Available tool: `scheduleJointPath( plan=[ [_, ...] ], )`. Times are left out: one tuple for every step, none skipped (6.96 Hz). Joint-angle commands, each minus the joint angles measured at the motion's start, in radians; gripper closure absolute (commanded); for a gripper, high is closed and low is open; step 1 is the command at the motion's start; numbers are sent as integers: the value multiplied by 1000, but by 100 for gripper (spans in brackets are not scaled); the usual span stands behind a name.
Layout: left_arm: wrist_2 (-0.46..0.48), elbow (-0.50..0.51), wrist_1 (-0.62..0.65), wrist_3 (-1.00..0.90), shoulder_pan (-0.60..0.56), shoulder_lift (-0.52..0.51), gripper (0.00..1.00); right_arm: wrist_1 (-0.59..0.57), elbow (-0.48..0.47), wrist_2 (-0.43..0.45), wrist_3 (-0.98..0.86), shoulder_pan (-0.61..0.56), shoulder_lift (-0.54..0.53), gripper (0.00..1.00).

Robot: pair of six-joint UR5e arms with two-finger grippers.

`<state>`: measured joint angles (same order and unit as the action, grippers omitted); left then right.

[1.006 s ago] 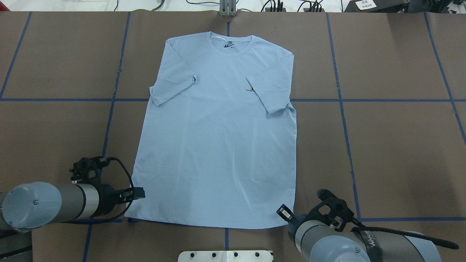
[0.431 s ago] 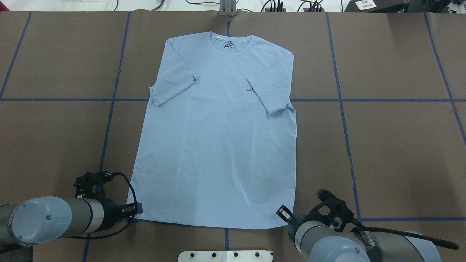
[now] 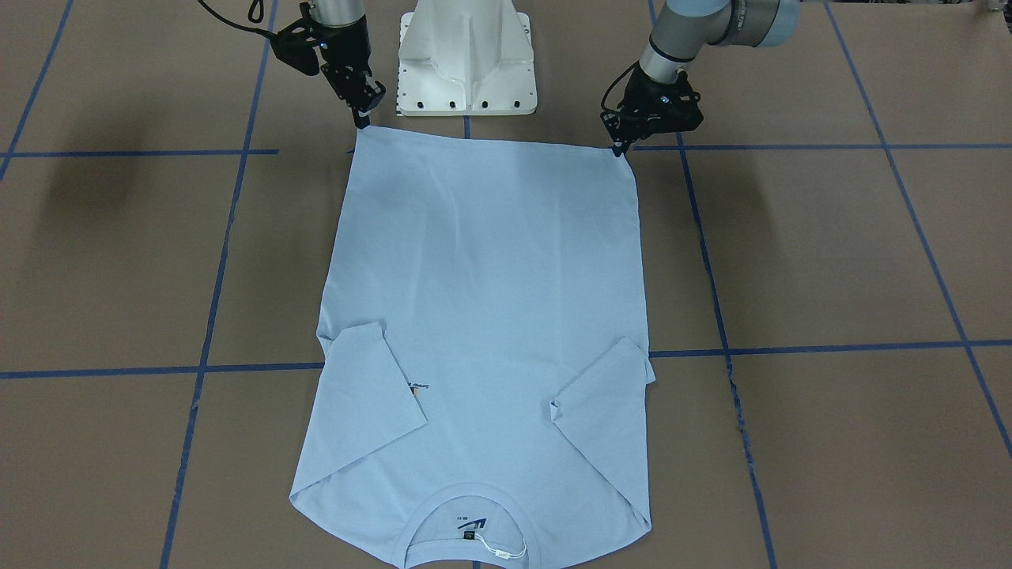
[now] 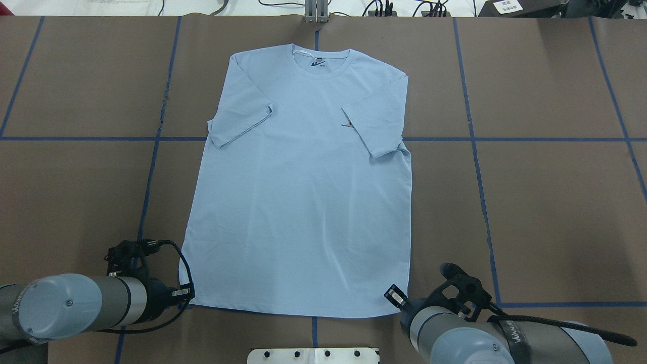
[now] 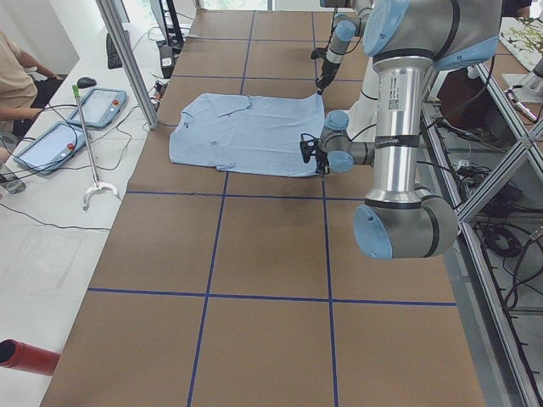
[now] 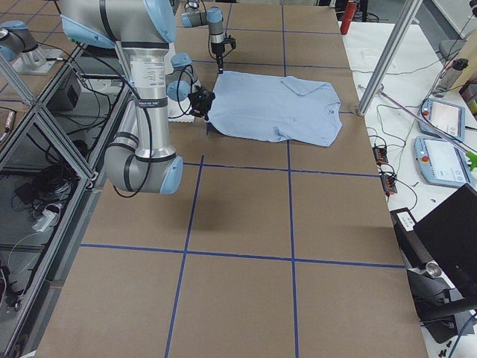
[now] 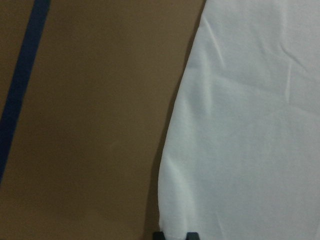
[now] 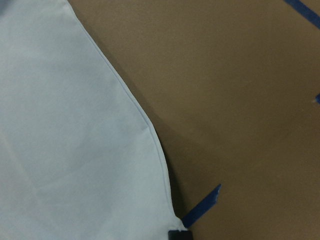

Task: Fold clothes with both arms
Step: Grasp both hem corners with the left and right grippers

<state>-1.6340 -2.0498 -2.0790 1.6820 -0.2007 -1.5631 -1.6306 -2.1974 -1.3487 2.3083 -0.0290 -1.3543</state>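
Overhead exterior view pretty much sums it up: the light blue T-shirt is lying flat and face up in the middle of the table, collar pointing away from the robot, hem on the robot's side. Both short sleeves are flipped inward over the chest, and the right one half covers the little chest print.

Now the pincers. The left gripper is down at the hem corner on the robot's left. In its wrist cam you only see two dark fingertips at the bottom edge, a narrow gap apart, with the corner of the cloth sitting right at that gap. So it's slightly parted, not clamped on anything as far as I can see.

The right gripper is tipped down at the other hem corner, tip right on the edge of the fabric. Its wrist cam shows just one dark fingertip beside the cloth, so honestly can't say whether it's gripping.

Around all that: brown table cover with a grid of blue tape lines, and the white pedestal base between the arms.
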Motion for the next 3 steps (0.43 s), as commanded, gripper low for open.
scheduleJointPath(
  plan=[
    [-3,-120,5,52,9,1,100,0,-46,-4,-3,6,-56,100],
    [3,-156,8,109,88,-5,100,2,-89,-3,-4,47,-122,100],
    [6,-189,11,137,148,-5,100,2,-134,0,-3,97,-175,100]
  ],
)
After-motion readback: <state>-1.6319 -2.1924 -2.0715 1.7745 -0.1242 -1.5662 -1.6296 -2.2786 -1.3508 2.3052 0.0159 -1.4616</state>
